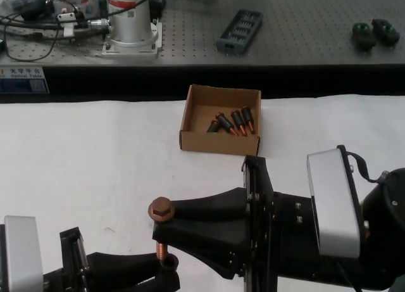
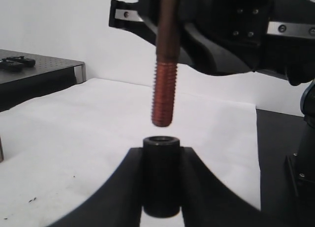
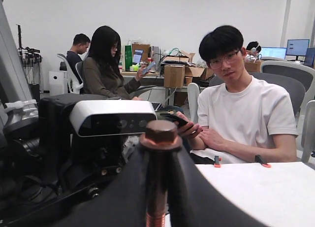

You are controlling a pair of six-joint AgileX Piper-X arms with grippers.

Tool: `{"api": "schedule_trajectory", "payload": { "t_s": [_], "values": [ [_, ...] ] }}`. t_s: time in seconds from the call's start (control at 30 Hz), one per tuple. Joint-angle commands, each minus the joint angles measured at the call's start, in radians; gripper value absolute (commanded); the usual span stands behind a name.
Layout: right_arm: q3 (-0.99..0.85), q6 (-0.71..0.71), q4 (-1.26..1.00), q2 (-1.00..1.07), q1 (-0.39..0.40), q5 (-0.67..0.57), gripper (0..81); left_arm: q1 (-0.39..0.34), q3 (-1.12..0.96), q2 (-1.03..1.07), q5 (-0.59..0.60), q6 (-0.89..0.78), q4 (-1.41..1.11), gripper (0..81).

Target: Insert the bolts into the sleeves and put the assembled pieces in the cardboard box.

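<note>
While the right gripper (image 1: 169, 221) pinches a bolt (image 1: 160, 210) upright in the high view, well apart from the cardboard box (image 1: 215, 144), the left wrist view has the left gripper (image 2: 161, 187) clamping the sleeve (image 2: 161, 153), bolt tip just above; an off-centre descent could catch the rim; the right wrist view shows fingers (image 3: 194, 197) under the head, where slip might tilt it.

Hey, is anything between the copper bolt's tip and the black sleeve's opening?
Nothing visible. The bolt hangs threaded end down just above the sleeve, whose bore is open, with a clear gap between them.
</note>
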Motion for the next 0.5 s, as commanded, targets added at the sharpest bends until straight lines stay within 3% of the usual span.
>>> {"api": "schedule_trajectory", "payload": {
  "t_s": [0.0,0.47],
  "values": [
    [-0.003,-0.015,0.003,0.001,0.001,0.008,7.6,-0.002,-0.012,-0.007,-0.009,-0.016,-0.036,0.6],
    [-0.003,-0.029,0.123,0.001,0.001,0.008,7.6,-0.002,-0.012,-0.007,-0.013,-0.024,-0.050,0.6]
  ]
}}
